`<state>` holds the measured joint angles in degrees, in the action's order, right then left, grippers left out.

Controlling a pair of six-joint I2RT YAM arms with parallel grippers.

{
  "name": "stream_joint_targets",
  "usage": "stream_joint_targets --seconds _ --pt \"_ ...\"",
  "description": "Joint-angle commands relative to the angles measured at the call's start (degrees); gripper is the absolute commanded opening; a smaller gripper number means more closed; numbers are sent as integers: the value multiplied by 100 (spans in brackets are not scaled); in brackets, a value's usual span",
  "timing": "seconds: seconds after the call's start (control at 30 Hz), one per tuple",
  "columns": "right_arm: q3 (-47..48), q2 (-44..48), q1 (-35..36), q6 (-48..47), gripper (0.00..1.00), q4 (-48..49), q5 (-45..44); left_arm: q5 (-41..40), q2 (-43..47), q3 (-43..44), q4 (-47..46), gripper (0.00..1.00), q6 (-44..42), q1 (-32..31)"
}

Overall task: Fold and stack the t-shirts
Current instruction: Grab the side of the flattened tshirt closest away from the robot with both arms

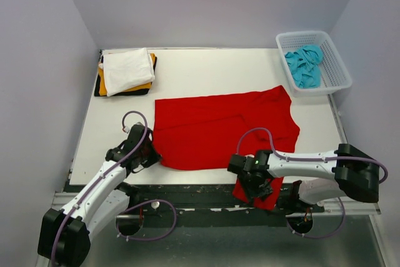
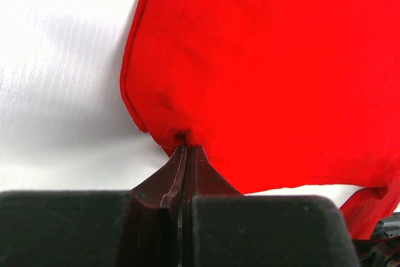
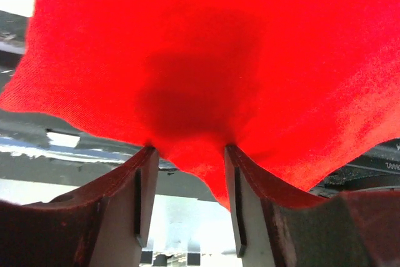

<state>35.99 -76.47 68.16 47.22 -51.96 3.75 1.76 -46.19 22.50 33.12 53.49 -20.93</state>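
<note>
Pinching the left hem of the red t-shirt (image 1: 219,126), the left gripper (image 2: 185,148) is clamping tight by the near edge of the table (image 1: 206,73); the right gripper (image 3: 187,151) is gaping, cloth sagging between its fingers over that edge.

White arm links (image 1: 103,182), black joints (image 1: 356,176), lilac cables (image 1: 261,130), dark claw fingers (image 3: 125,198)

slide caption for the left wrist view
Left gripper, jaws shut, pinches the red t-shirt edge on the white table.

one red t-shirt (image 1: 219,126), three stacked t-shirts (image 1: 128,70), one turquoise t-shirt (image 1: 304,64), one basket (image 1: 339,70)
</note>
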Motion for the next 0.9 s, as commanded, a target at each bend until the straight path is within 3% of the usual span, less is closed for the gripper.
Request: stream_joint_targets --seconds 0.0,0.1,0.17,0.3,0.4,0.6,0.87 --pt "-314 -84 24 393 51 47 -64 4 1 143 -99 0 -83 -17" --pt "-425 -143 25 399 50 195 -24 -12 2 157 -105 0 -83 -17" --pt "-404 -222 24 389 44 225 -94 -18 3 158 -104 0 -82 -17" --pt "-177 -331 22 473 13 144 -514 -38 67 182 -84 0 -67 -17" --pt "182 -144 22 644 1 -139 -976 -64 172 219 -34 0 -61 -11" --pt "1181 85 -41 1432 1 -1097 -3009 -27 186 269 -142 0 -100 -17" --pt "2140 -22 -812 1105 1 -1034 -4734 -90 -252 772 -220 0 -212 9"
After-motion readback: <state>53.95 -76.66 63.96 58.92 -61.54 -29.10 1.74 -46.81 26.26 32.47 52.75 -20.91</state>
